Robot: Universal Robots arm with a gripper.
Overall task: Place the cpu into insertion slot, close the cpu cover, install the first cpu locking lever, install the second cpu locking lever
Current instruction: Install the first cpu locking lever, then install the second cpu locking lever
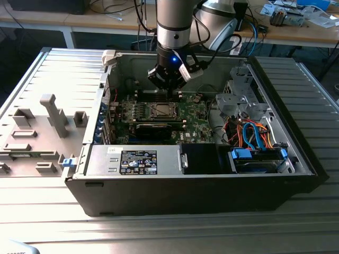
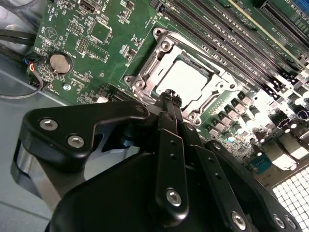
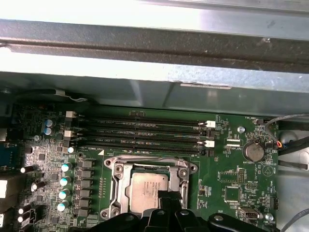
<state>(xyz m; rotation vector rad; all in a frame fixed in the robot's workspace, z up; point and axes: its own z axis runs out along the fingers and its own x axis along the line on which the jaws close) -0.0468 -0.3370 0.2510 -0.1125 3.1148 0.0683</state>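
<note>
Chip (image 2: 189, 79) seated flat in socket at middle of green board (image 2: 96, 58), silver top showing through window of metal cover (image 2: 159, 53); cover lying down around it, apparently closed. In first wrist view, chip (image 3: 147, 186) likewise framed by cover (image 3: 118, 169), memory slots (image 3: 145, 133) just beyond. Claw (image 2: 170, 96) poised directly over near edge of socket, fingers drawn together, gripping nothing visible. Open computer case (image 1: 296, 159) resting on slatted counter (image 1: 159, 222). Step judged in hand: locking levers; calls for fine, low contact beside cover.
</note>
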